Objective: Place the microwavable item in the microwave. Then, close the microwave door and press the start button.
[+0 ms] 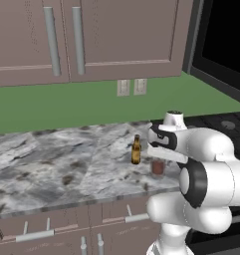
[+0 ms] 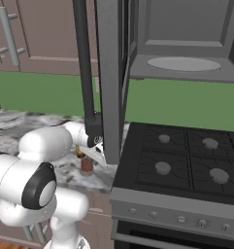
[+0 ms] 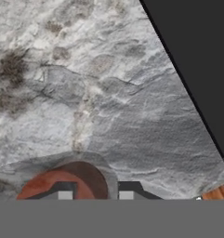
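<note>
Hand (image 3: 95,191) holding cup (image 3: 67,181), bottle (image 1: 136,150) beside

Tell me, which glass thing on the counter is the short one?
The small glass cup with reddish-brown contents. It is right of the slim brown bottle, which is taller and has a narrow neck.

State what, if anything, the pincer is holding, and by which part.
The glass cup is held, by its rim. The pincer holds the glass cup just above the marble counter.
</note>
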Tool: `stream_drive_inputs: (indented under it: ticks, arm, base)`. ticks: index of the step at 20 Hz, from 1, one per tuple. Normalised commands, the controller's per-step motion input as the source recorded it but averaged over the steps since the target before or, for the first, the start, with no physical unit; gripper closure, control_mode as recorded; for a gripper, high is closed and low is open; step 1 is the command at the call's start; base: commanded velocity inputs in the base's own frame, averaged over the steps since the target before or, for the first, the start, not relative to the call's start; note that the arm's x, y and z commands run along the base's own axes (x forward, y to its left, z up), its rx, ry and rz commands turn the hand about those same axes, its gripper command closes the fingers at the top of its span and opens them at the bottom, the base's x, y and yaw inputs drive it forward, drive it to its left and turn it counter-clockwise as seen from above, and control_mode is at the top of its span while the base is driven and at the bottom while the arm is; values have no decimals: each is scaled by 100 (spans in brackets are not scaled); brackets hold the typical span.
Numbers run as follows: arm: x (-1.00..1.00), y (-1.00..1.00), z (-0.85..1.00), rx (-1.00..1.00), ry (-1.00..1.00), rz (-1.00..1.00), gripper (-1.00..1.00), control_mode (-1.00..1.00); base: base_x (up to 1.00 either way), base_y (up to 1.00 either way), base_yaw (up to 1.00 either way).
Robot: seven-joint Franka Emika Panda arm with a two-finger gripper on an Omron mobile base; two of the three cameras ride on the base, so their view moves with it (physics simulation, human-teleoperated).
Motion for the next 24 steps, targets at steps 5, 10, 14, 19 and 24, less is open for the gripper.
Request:
stream_drive_inputs:
  ticks: [5, 10, 14, 19, 24]
  arm:
    - [0, 10, -11, 0, 0, 0, 100, -100]
    - [-36, 12, 16, 0, -7, -3, 100, -100]
    - [-74, 1, 74, -5, -15, -6, 100, -100]
    - [-65, 0, 97, -5, -9, -11, 100, -100]
    - [-60, 0, 99, -1, -4, -10, 100, -100]
  base:
    - [0, 0, 0]
    - [0, 0, 0]
    - [0, 0, 0]
    - [0, 0, 0]
    - [0, 0, 0]
